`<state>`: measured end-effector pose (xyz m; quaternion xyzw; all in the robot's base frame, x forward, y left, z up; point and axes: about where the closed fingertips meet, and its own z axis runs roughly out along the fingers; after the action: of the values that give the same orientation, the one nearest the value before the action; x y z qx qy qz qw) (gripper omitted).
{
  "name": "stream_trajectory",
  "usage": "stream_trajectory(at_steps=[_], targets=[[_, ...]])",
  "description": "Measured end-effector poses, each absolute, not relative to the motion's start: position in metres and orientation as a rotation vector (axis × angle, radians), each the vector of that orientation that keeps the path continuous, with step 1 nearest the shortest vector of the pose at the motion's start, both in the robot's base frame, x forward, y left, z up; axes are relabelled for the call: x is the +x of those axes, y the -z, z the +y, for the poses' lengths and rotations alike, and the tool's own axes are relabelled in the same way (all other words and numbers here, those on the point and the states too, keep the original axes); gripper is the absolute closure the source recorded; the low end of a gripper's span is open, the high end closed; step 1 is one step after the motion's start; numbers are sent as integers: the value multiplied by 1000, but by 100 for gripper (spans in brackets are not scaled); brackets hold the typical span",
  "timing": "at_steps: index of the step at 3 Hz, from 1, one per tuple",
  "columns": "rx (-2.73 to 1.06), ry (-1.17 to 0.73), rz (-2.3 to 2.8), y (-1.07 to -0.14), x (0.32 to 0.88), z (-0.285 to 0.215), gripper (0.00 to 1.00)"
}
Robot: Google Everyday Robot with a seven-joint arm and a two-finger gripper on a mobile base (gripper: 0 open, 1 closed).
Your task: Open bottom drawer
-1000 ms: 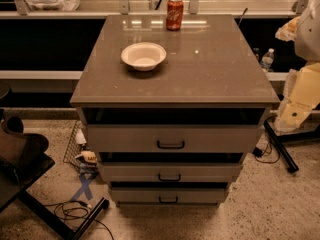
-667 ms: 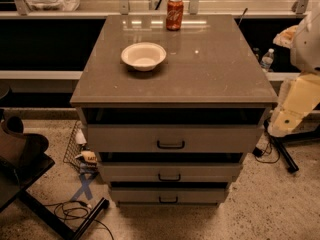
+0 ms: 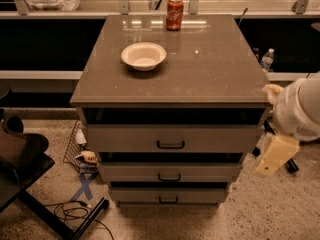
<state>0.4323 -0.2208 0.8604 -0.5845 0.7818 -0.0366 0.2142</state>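
Grey flat bottom drawer (image 3: 135,195), small black bar handle (image 3: 168,200) centred, lowest in glossy brown-topped cabinet (image 3: 210,74). Cream blocky gripper (image 3: 276,154) off cabinet's right edge, not touching; grip open.

can (image 3: 174,13) behind bowl (image 3: 143,55) on cabinet (image 3: 215,69) | bottom drawer (image 3: 168,196) lowest | claw (image 3: 276,154) right of cabinet

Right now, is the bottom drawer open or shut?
Shut: the bottom drawer sits tucked under the middle drawer, not pulled forward. The gripper hangs to the right of the cabinet, away from the drawer's handle.
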Motion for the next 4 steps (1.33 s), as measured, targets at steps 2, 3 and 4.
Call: stream_trajectory(at_steps=[2, 3, 4], targets=[[-1592, 44, 2113, -704, 433, -224, 0], [-1566, 90, 2086, -720, 444, -224, 0], [-1575, 78, 2091, -714, 442, -224, 0]])
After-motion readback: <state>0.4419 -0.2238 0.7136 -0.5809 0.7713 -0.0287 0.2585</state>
